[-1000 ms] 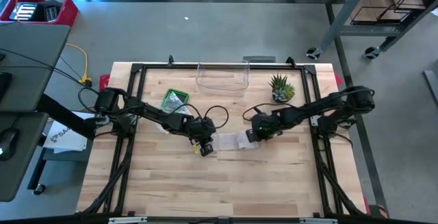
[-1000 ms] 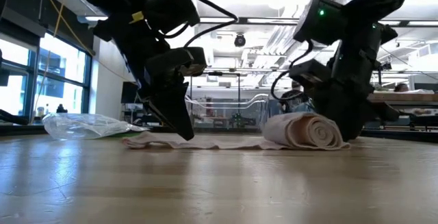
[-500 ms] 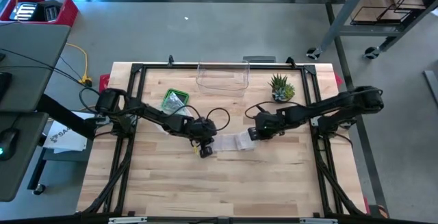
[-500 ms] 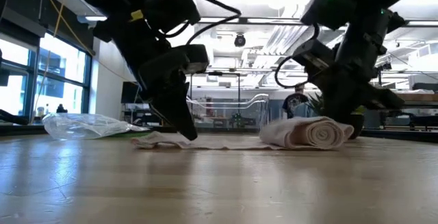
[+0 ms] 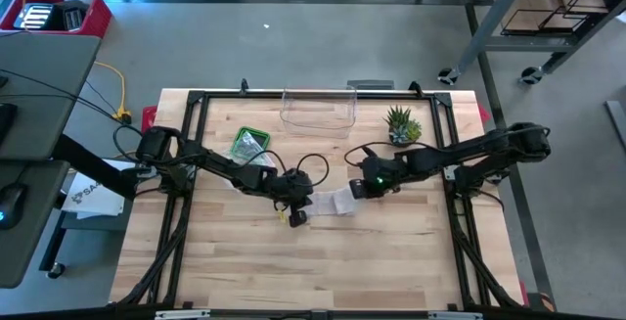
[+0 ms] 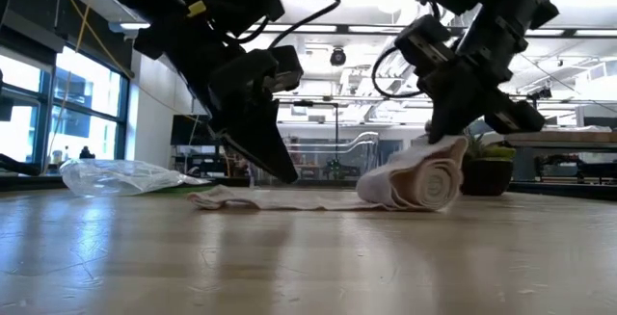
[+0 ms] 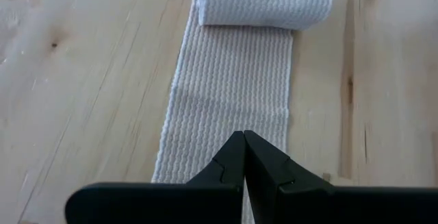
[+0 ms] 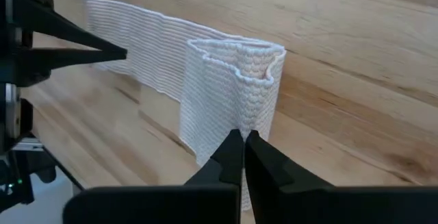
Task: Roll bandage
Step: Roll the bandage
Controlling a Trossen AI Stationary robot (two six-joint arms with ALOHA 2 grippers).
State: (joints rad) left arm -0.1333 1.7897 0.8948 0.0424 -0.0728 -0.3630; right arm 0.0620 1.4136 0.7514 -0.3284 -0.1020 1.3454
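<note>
The white ribbed elastic bandage lies mid-table, half rolled. Tension probably needs to be kept on the flat tail so the roll stays tight. The tail lies just below the left gripper, fingers closed together; the roll is pinched by the right gripper, angled down.

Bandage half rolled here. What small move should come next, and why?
Probably the right hand should tip the roll another turn toward the left hand. The roll sits lifted on its edge, pinched by the right hand's closed fingers, while a flat strip still lies unrolled on the table. The left hand, closed, hovers just above the strip, not pinning it.
</note>
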